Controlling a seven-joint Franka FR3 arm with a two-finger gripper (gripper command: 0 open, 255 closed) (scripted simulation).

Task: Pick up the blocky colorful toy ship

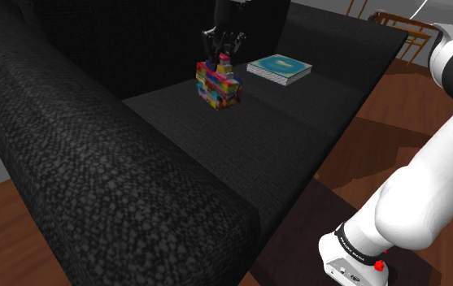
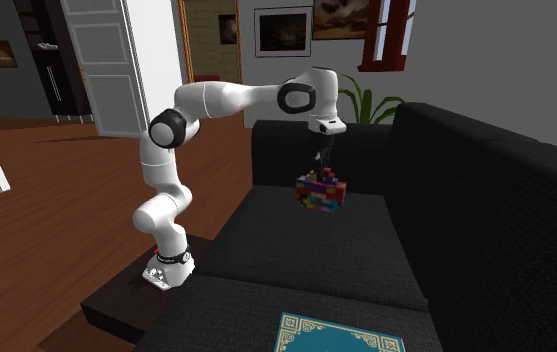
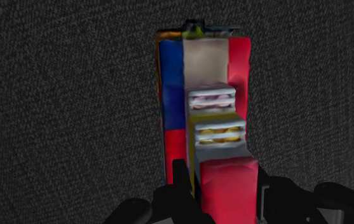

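The hand (image 1: pixel 223 52) hides part of the toy ship (image 1: pixel 219 84).

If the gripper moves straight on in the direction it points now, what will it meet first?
The gripper clasps the toy ship. Straight on, downward, the ship would likely meet the black sofa seat first. The gap between them is unclear.

The shoulder view is dim: the black sofa (image 1: pixel 241 138) swallows the light, only a grey speckle lifting its near armrest. The white arm (image 1: pixel 415 203) catches soft light from above and shades to grey underneath. The toy ship (image 1: pixel 219 84) stands out in saturated colours. The second exterior view is brighter and evenly lit, its door (image 2: pixel 116 60) pale. In the wrist view the tool (image 3: pixel 223 191) is a flat black shape.
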